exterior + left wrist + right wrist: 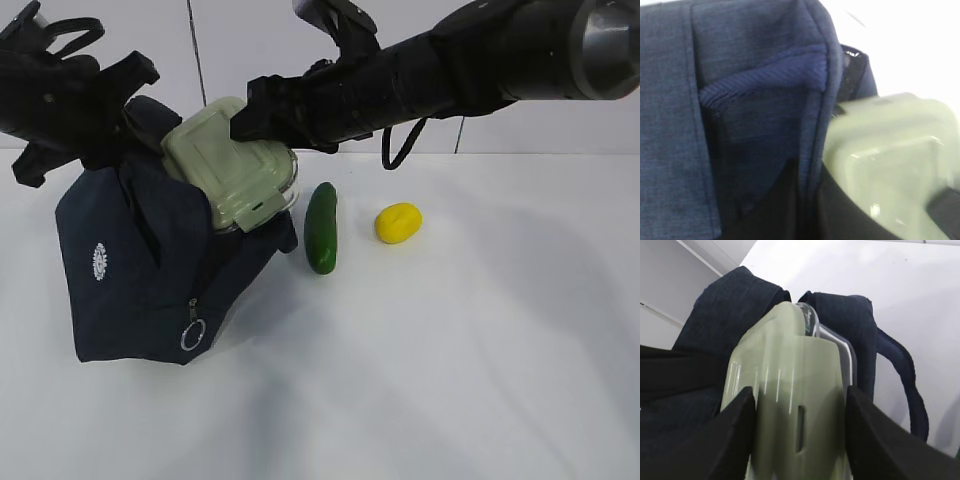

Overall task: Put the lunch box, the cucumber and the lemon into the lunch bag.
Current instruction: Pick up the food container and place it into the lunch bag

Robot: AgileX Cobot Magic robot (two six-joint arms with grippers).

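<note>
Two small items lie on the white desk [480, 380] right of centre: the cucumber [322, 228] and, further right, the lemon [398, 222], apart from each other. Left of them sits the lunch bag [130, 275], its ring pull [192, 336] hanging low. Above the bag's mouth, the right gripper [799, 432] grasps the lunch box [232, 165], tilted. At upper left, the left gripper [122, 110] is clenched at the bag's top edge.

No readable text anywhere; the lunch bag [140, 270] bears only a small white round emblem [99, 261].
</note>
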